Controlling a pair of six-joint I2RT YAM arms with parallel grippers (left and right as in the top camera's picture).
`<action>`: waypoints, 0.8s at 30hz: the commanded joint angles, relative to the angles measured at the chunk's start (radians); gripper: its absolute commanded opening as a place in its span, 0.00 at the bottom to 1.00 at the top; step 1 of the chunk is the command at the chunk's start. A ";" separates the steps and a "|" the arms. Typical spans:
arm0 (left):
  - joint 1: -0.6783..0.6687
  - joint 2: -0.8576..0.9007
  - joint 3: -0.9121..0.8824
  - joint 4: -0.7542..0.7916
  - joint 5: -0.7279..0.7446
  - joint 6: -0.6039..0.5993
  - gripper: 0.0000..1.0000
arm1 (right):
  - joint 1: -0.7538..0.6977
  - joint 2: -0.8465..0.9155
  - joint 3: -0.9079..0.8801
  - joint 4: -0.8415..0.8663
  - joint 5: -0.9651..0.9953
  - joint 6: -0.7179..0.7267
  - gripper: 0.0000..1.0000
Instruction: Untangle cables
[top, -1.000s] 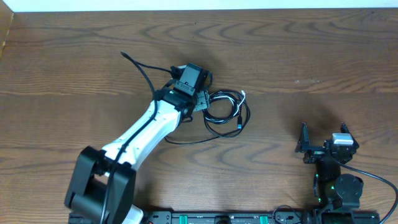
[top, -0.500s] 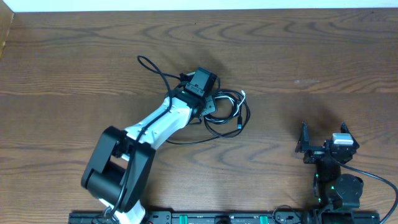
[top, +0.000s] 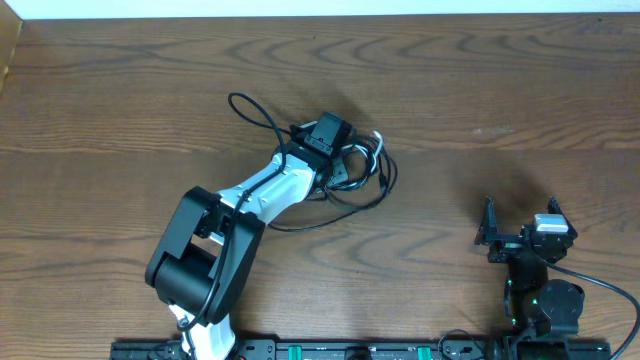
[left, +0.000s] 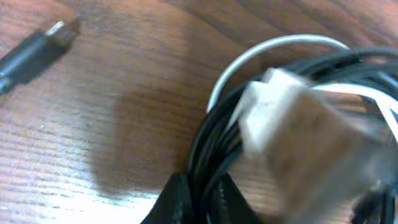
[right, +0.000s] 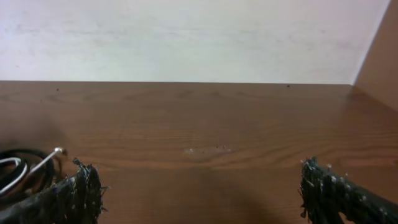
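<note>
My left gripper (top: 338, 165) is closed on the cables (top: 372, 178), which lie in a tangled bunch near the middle of the table (top: 120, 90). In the left wrist view I see the black strands pinched between its fingers (left: 177, 202), and a white cable (left: 273, 42) makes a loop above them. One black plug (left: 37, 46) lies apart on the wood. My right gripper (top: 520, 228) is at the right side, well apart from the cables, with its jaws wide and nothing between them
</note>
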 joint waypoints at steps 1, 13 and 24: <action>0.001 0.033 0.002 -0.009 -0.009 -0.008 0.07 | 0.000 -0.005 -0.002 -0.004 0.002 -0.015 0.99; 0.011 -0.337 0.002 -0.054 -0.008 0.098 0.07 | 0.000 -0.005 -0.002 -0.004 0.002 -0.015 0.99; 0.011 -0.402 0.002 -0.130 0.021 0.105 0.08 | 0.000 -0.005 -0.002 -0.004 0.002 -0.015 0.99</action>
